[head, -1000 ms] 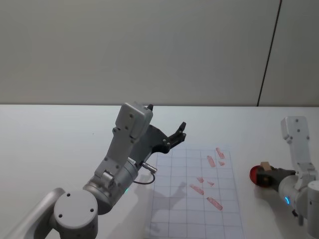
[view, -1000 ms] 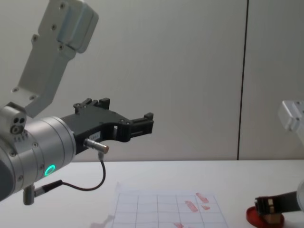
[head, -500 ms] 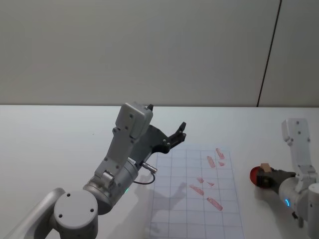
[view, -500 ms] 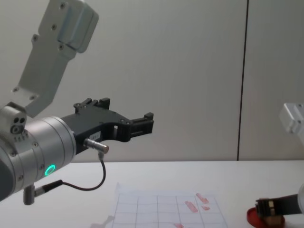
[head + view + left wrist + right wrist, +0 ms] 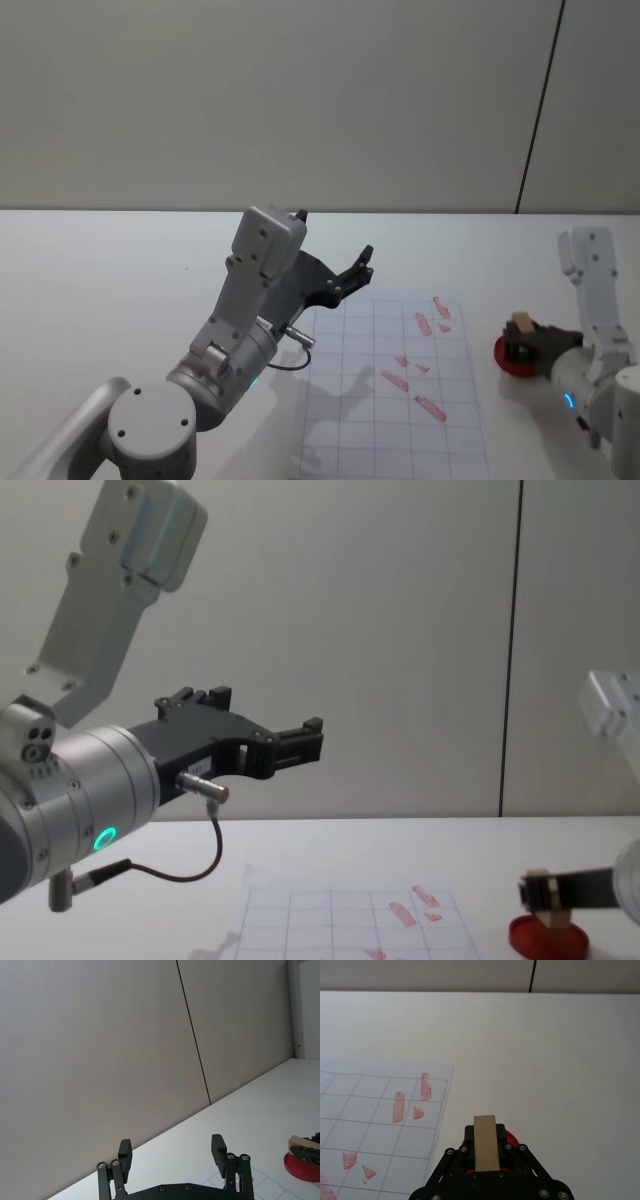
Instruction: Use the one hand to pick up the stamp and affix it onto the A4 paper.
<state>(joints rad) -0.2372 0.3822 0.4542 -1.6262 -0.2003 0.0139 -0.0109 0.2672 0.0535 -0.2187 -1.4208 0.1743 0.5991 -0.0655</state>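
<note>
The small tan wooden stamp (image 5: 485,1142) is clamped between the fingers of my blue-ringed right gripper (image 5: 522,343), which is shut on it. It hangs just above the red ink pad (image 5: 547,935), seen as a tan block (image 5: 519,323) right of the A4 paper (image 5: 350,420). That gridded sheet (image 5: 370,1110) carries several red oblong marks. My green-ringed left gripper (image 5: 358,265) is held high above the paper's far left corner, open with nothing between its fingers (image 5: 216,1147).
The red ink pad (image 5: 507,357) lies on the white table a short way off the paper's right edge. A grey wall with a dark vertical seam stands behind the table. The left arm's cable (image 5: 190,865) hangs over the table.
My right gripper has risen with the stamp, lifting it off the ink pad and shifting a little left toward the paper. The left arm has not moved.
</note>
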